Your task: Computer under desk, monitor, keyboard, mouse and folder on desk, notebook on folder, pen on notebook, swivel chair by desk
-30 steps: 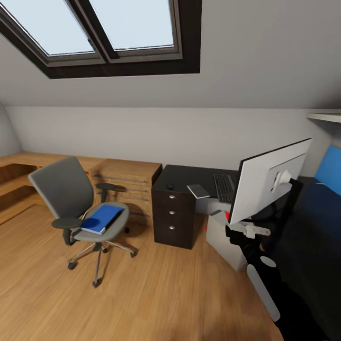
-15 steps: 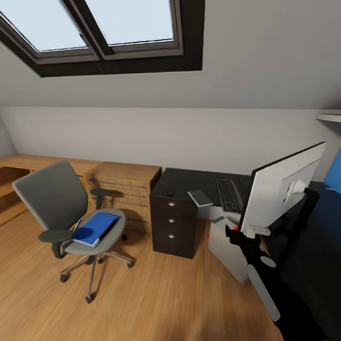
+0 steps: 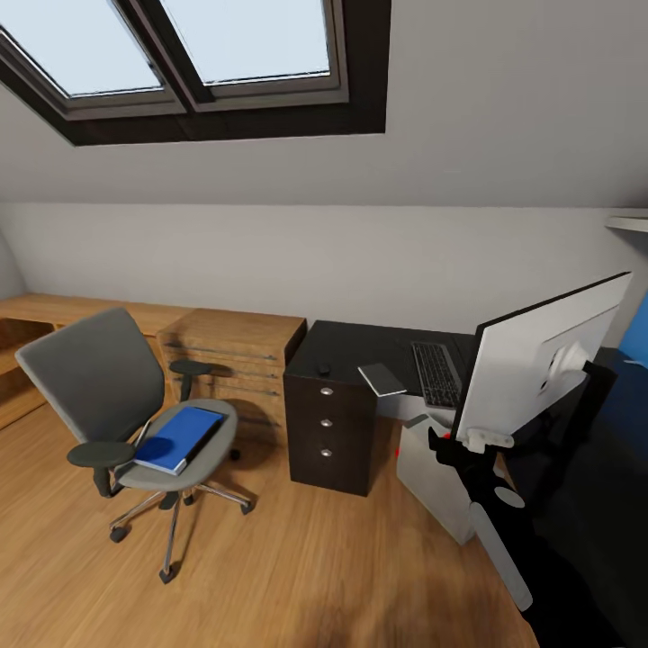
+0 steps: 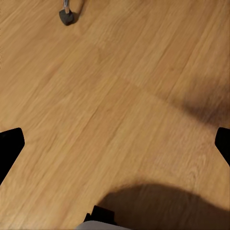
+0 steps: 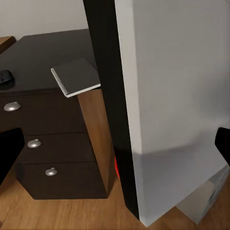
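Note:
The grey swivel chair (image 3: 94, 378) stands on the wood floor at left, with the blue folder (image 3: 178, 438) on its seat. On the black desk (image 3: 351, 346) lie the mouse (image 3: 322, 367), the notebook (image 3: 382, 379) overhanging the front edge, and the keyboard (image 3: 436, 372). The monitor (image 3: 540, 360) shows its pale back at right. The grey computer (image 3: 430, 481) sits below the desk. My right gripper (image 5: 115, 148) is open, with the monitor's edge (image 5: 108, 96) close in front of it. My left gripper (image 4: 115, 143) is open above bare floor. The pen is out of view.
A dark three-drawer unit (image 3: 328, 423) carries the desk's left end. A light-wood dresser (image 3: 238, 346) stands against it, behind the chair. A chair caster (image 4: 67, 16) is near my left gripper. A skylight (image 3: 207, 63) sits in the sloped ceiling above.
The whole view has shifted as the camera moved: chair and dresser slid left, and the monitor slid right and looms larger. The folder stays on the seat. Both grippers look unchanged.

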Available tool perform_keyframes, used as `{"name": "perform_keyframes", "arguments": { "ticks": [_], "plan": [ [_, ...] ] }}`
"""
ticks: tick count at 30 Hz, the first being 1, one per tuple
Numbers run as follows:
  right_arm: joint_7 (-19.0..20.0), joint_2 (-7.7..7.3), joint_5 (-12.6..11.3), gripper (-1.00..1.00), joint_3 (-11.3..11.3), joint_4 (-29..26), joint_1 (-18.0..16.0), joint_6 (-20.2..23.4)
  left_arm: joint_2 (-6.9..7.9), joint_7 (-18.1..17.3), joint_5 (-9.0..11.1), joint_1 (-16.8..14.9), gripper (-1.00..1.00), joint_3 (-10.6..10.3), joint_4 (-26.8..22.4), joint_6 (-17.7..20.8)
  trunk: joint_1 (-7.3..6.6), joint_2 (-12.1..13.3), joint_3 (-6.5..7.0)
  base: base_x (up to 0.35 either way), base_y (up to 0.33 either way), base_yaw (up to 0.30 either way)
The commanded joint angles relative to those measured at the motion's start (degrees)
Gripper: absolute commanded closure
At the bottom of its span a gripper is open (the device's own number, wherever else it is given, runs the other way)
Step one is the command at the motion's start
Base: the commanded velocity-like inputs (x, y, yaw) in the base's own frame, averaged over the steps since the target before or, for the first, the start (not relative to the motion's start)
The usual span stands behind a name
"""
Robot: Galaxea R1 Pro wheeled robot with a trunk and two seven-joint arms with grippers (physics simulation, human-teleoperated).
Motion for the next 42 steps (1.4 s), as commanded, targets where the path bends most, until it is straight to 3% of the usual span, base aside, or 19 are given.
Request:
{"name": "perform_keyframes", "arguments": {
  "ticks": [1,42],
  "plan": [
    [-0.5,-0.07,-0.5,-1.0,0.2,-0.1,0.0,0.2,0.0,-0.5,0.4,0.0,-1.0,0.2,0.1,-0.1,0.0,0.0,-0.06,0.024,0.0,0.0],
    [-0.4,-0.07,-0.5,-1.0,0.2,-0.1,0.0,0.2,0.0,-0.5,0.4,0.0,-1.0,0.2,0.1,-0.2,0.0,0.0,0.04,0.045,0.0,-0.006]
  ]
}}
